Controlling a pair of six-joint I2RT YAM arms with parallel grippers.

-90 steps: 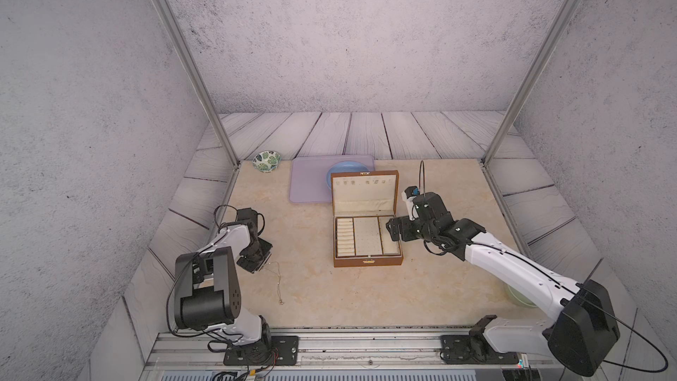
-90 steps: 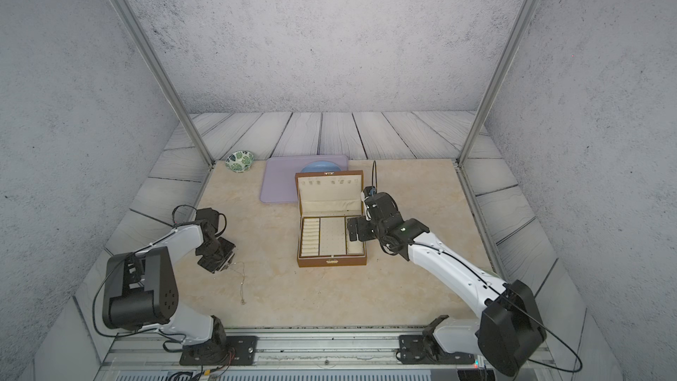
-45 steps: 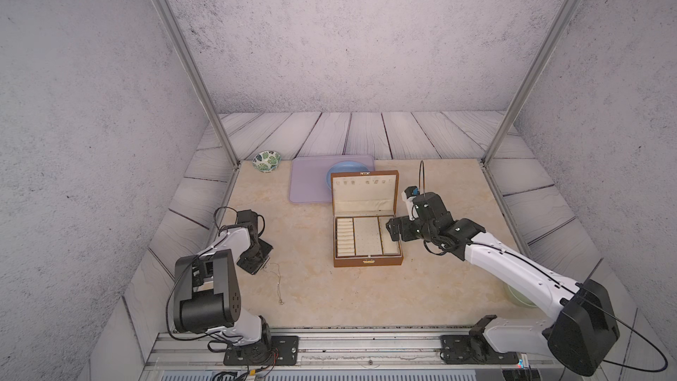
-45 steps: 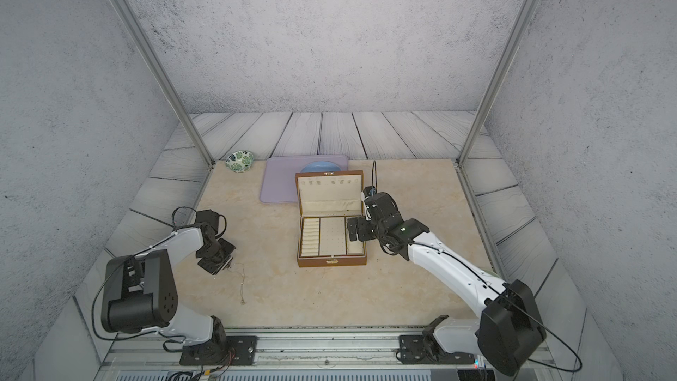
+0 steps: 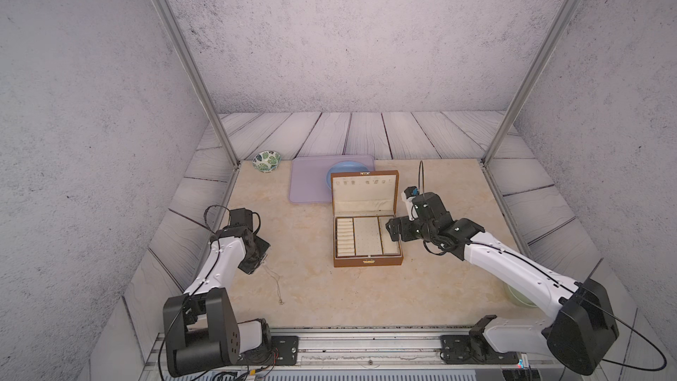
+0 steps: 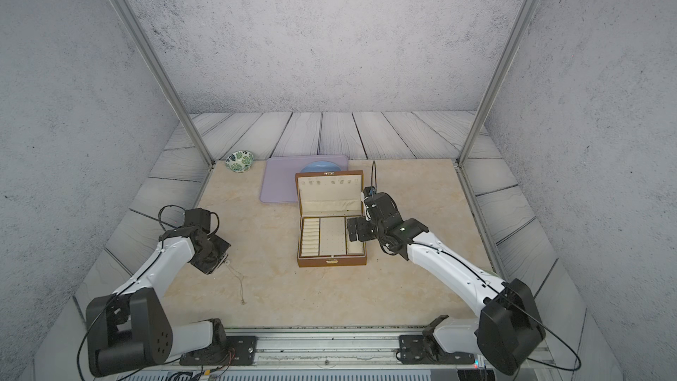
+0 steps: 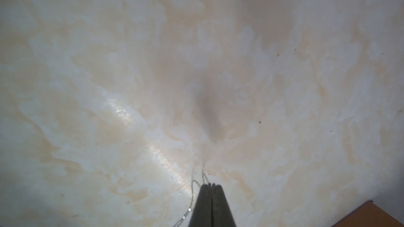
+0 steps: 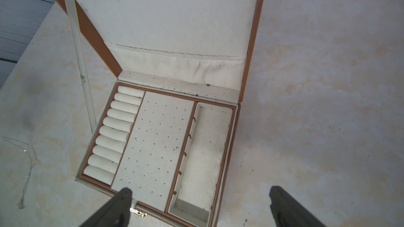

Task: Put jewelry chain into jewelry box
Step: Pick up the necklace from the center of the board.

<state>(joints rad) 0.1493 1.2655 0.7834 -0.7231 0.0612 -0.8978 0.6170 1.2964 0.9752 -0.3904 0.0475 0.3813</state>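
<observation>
Left claw [image 7: 211, 185] clamped, seemingly on jewelry chain [image 7: 189, 209]; right claw [image 8: 201, 189] wide, empty.

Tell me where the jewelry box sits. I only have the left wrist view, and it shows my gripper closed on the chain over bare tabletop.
Observer: The jewelry box sits open at the middle of the table, to the robot's right of the left gripper.
Operator: How much chain is off the surface?
Observer: Little, it seems. In both top views the jewelry chain trails from the gripper across the table toward the near edge.
Operator: Is the other arm in my way?
Observer: The right gripper hovers open at the box's right edge.
</observation>
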